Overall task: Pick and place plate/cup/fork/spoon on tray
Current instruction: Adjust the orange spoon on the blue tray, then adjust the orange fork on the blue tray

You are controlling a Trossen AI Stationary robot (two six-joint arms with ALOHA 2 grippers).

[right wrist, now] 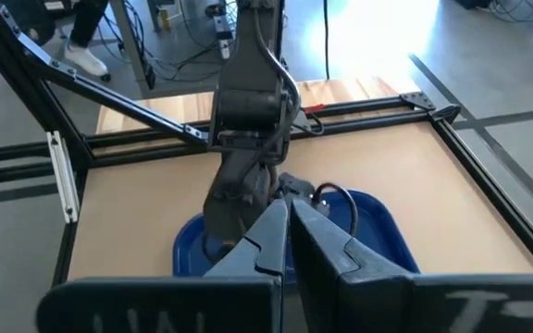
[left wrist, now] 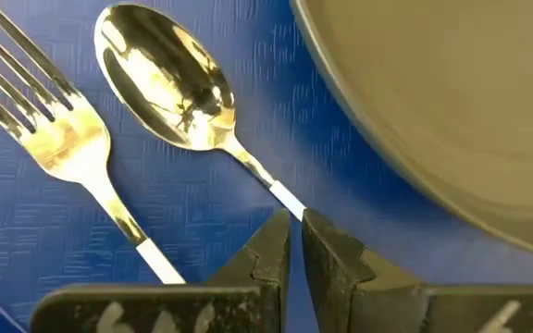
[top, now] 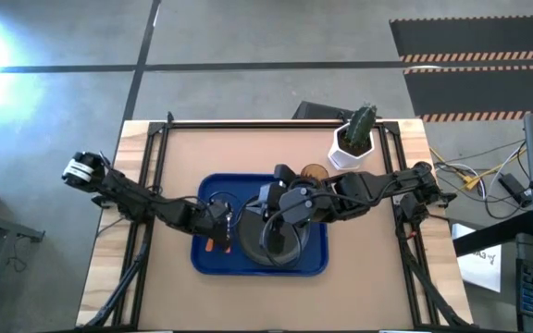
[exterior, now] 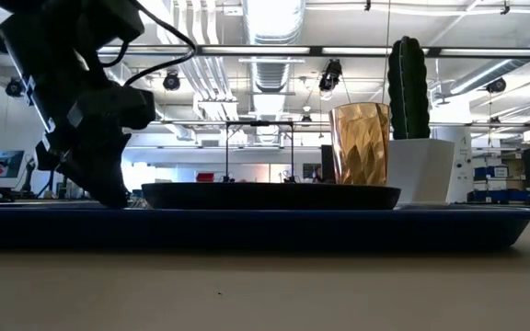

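Note:
The blue tray [top: 202, 261] lies mid-table. On it rest the black plate [top: 280, 248], the fork [left wrist: 54, 129] and the spoon [left wrist: 169, 79], side by side left of the plate [left wrist: 452, 102]. My left gripper [left wrist: 294, 227] is down on the tray's left part [top: 216, 220], shut on the spoon's handle. My right gripper [right wrist: 288, 217] hovers above the plate [top: 271, 205], shut and empty. The amber cup [top: 314, 172] stands on the tray at its far edge. My left gripper pinches the spoon's thin handle [left wrist: 287, 201] between its two fingertips, just behind the silver neck. The fingers come from above and point down. The rest of the handle is hidden under the gripper. The spoon lies flat on the tray, bowl up.
A white pot with a green cactus [top: 354, 143] stands at the table's far right, next to the cup [exterior: 360, 142]. Black frame rails run along the table's left, right and far edges. Bare tabletop lies in front of the tray [exterior: 247, 225].

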